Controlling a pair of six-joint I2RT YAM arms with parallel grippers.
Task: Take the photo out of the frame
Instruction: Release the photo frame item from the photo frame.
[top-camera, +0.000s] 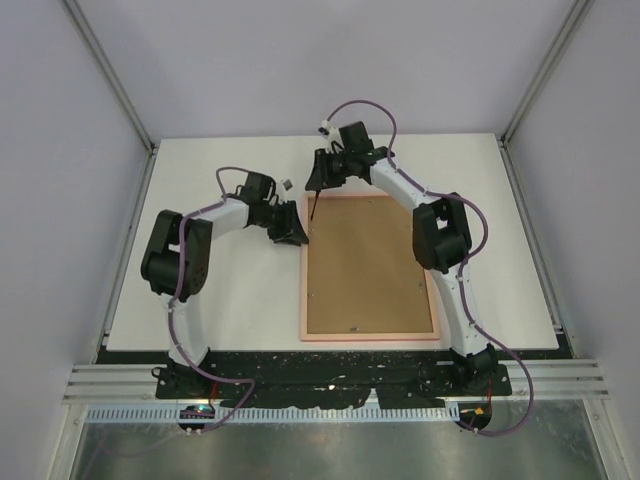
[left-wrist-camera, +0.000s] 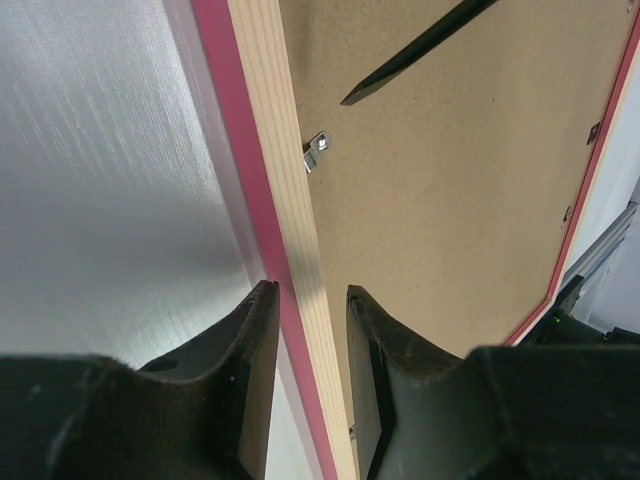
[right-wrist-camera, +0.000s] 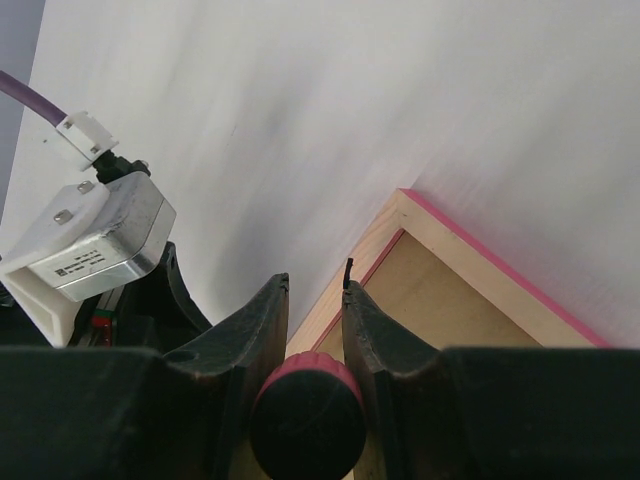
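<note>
Right gripper (right-wrist-camera: 314, 300) clamps tool (right-wrist-camera: 306, 408) (tip on frame (top-camera: 303, 290)).

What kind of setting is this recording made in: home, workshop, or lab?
Most likely a lab test cell: a bare white table walled by plain grey panels, with slotted aluminium rail along the near edge. Only a frame lies there, back up.

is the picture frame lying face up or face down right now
Face down: the frame shows its brown backing board, with a metal clip at the edge. No photo visible.
</note>
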